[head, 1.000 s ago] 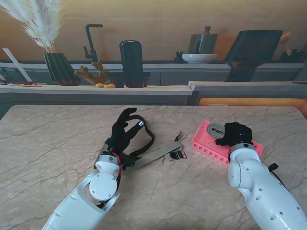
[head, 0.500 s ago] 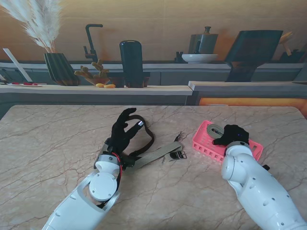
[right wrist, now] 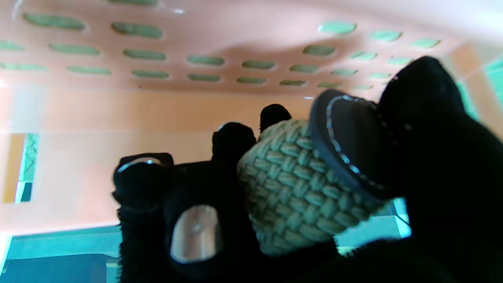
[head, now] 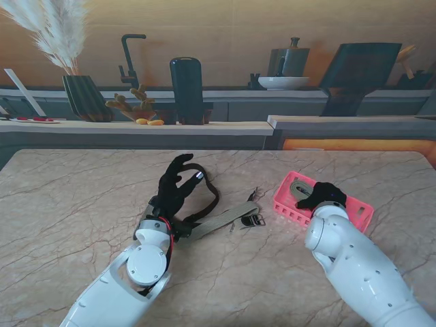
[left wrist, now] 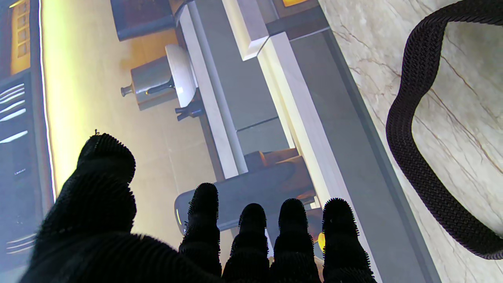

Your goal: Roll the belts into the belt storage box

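The pink belt storage box point(head: 286, 210) stands on the right of the table. My right hand point(head: 321, 196) is down inside it, shut on a rolled green braided belt point(right wrist: 290, 188) with a dark leather end point(right wrist: 346, 137); the box's perforated pink wall point(right wrist: 157, 47) fills the right wrist view. A grey-green piece of that belt point(head: 298, 182) shows in the box beside the hand. My left hand point(head: 174, 185) is raised off the table with fingers point(left wrist: 204, 220) spread, holding nothing. A black woven belt point(head: 213, 197) loops beside it point(left wrist: 412, 149). A flat olive belt point(head: 221, 221) lies between the arms.
A small dark buckle point(head: 255, 221) lies at the olive belt's end, left of the box. Past the table's far edge runs a counter with a vase, a black jar point(head: 187, 90) and a bowl point(head: 283, 82).
My right arm has swung left and nearer to me. Its hand has come down into the box with the rolled belt. The left hand and loose belts have not moved.
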Robot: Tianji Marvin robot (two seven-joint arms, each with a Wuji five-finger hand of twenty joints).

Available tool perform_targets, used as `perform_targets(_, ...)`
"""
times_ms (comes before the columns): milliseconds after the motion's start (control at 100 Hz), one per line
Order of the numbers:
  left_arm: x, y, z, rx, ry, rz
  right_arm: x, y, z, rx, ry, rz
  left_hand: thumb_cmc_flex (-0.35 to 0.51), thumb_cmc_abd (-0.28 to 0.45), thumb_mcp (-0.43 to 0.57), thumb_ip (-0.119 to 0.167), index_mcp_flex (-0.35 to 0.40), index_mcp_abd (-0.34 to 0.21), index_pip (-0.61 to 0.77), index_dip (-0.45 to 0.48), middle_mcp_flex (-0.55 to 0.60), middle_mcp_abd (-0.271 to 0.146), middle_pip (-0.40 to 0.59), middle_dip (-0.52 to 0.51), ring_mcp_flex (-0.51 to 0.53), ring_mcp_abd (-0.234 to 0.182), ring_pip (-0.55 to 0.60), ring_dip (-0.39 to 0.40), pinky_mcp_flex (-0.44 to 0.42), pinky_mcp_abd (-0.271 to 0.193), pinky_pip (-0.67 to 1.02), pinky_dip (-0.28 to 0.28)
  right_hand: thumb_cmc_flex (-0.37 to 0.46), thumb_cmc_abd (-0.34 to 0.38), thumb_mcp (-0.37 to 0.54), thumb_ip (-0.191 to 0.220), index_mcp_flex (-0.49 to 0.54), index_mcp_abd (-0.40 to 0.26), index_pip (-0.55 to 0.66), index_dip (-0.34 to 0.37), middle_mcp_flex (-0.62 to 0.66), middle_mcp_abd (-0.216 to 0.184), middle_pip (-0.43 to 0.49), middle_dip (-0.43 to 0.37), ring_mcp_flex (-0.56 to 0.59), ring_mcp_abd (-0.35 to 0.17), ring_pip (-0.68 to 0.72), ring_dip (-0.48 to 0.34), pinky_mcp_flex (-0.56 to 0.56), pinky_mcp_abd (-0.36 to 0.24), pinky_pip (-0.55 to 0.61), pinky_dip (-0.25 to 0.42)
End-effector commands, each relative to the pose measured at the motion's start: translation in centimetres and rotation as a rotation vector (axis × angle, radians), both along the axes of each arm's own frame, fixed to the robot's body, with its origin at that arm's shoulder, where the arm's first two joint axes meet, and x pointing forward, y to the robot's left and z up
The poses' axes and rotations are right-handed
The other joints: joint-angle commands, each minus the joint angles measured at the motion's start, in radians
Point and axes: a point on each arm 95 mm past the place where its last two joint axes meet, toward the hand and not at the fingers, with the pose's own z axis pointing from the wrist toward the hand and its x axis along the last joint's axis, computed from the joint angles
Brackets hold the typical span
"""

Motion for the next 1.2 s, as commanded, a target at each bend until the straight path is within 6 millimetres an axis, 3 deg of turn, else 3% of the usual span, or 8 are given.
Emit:
perform_targets(0, -0.1, -0.3, 0.0, -0.009, 0.004, -0.002, 0.0, 0.7, -0.4, 0.025, 0.02, 0.006, 0.002, 0.026, -0.021, 0.034, 0.007, 0.001, 0.018, 0.006, 0.01, -0.005, 0.019, -0.013, 0.002, -0.008, 0.009, -0.006, -0.006, -0.005, 0.024, -0.009, 0.144, 0.233, 0.162, 0.03, 0.096, -0.131, 0.081, 0.016, 0.012, 0.133, 0.126, 0.005, -0.016, 0.013, -0.009, -0.007, -0.033, -0.038, 0.14, 0.056)
perform_targets(310, -0.1, -0.5, -0.1, -0.028, 0.023, -0.002, -0.5, 0.6, -2.3, 0.004, 0.177, 0.075, 0.006, 0.032, -0.031, 0.034, 0.01, 0.0, 0.018, 0.007, 0.011, -0.006, 0.021, -0.012, 0.003, -0.008, 0.008, -0.006, -0.006, -0.003, 0.029, -0.009, 0.124, 0.216, 0.074, 0.01, -0.012, -0.116, -0.001, 0.081, -0.128, 0.126, -0.019, -0.101, -0.201, 0.082, -0.239, -0.038, -0.254, 0.013, -0.102, 0.027)
perform_targets(410, -0.2, -0.4, -0.1, -0.02, 0.018, -0.001, -0.8, 0.2, -2.6, -0.02, 0.218, 0.105, 0.005, 0.036, -0.035, 0.034, 0.01, -0.001, 0.018, 0.007, 0.012, -0.004, 0.022, -0.011, 0.008, -0.007, 0.009, -0.005, -0.006, -0.003, 0.031, -0.009, 0.07, 0.188, 0.105, 0.009, -0.053, -0.11, -0.127, 0.168, -0.197, 0.116, -0.071, -0.141, -0.282, 0.089, -0.336, -0.047, -0.331, 0.008, -0.202, 0.015)
perform_targets(460, -0.2, -0.4, 0.0, -0.023, 0.015, 0.003, -0.9, 0.0, -2.7, -0.024, 0.231, 0.116, 0.007, 0.036, -0.036, 0.034, 0.011, 0.001, 0.018, 0.007, 0.012, -0.005, 0.024, -0.011, 0.007, -0.006, 0.009, -0.005, -0.006, -0.002, 0.032, -0.008, 0.035, 0.183, 0.125, 0.027, -0.075, -0.113, -0.194, 0.213, -0.233, 0.11, -0.107, -0.161, -0.327, 0.094, -0.393, -0.063, -0.372, 0.006, -0.255, 0.001)
perform_targets(520, -0.2, -0.3, 0.0, -0.026, 0.015, 0.005, -1.2, -0.1, -2.7, -0.02, 0.24, 0.124, 0.009, 0.037, -0.037, 0.035, 0.012, 0.002, 0.018, 0.007, 0.012, -0.005, 0.025, -0.011, 0.008, -0.006, 0.01, -0.005, -0.007, -0.002, 0.033, -0.008, -0.043, 0.174, 0.158, 0.106, -0.116, -0.088, -0.328, 0.315, -0.289, 0.109, -0.172, -0.197, -0.39, 0.108, -0.481, -0.095, -0.427, 0.008, -0.32, -0.014)
perform_targets(620, -0.2, -0.3, 0.0, -0.023, 0.012, 0.009, -1.4, -0.3, -2.4, 0.0, 0.237, 0.128, 0.013, 0.041, -0.04, 0.035, 0.012, 0.003, 0.019, 0.008, 0.013, -0.002, 0.027, -0.01, 0.01, -0.004, 0.012, -0.004, -0.006, -0.002, 0.037, -0.007, -0.108, 0.191, 0.097, 0.112, -0.204, -0.054, -0.398, 0.336, -0.36, 0.106, -0.253, -0.241, -0.465, 0.119, -0.606, -0.151, -0.487, 0.018, -0.399, -0.034)
perform_targets(900, -0.2, -0.5, 0.0, -0.03, 0.033, 0.007, -1.4, -0.4, -1.6, 0.027, 0.192, 0.129, 0.025, 0.048, -0.046, 0.036, 0.016, 0.008, 0.021, 0.01, 0.014, 0.001, 0.032, -0.01, 0.015, 0.001, 0.018, -0.001, -0.006, 0.0, 0.048, -0.005, -0.203, 0.341, -0.039, 0.116, -0.208, -0.037, -0.424, 0.355, -0.37, 0.126, -0.294, -0.272, -0.495, 0.149, -0.659, -0.173, -0.51, 0.036, -0.436, -0.031)
perform_targets(1190, -0.2, -0.4, 0.0, -0.034, 0.045, 0.019, -1.4, -0.3, -1.4, 0.036, 0.184, 0.126, 0.06, 0.063, -0.082, 0.038, 0.024, 0.014, 0.027, 0.015, 0.022, 0.01, 0.067, -0.004, 0.015, 0.007, 0.031, 0.003, -0.008, 0.004, 0.076, -0.012, -0.318, 0.404, -0.116, 0.106, -0.186, -0.027, -0.358, 0.422, -0.358, 0.141, -0.277, -0.265, -0.491, 0.166, -0.63, -0.158, -0.513, 0.046, -0.419, -0.017)
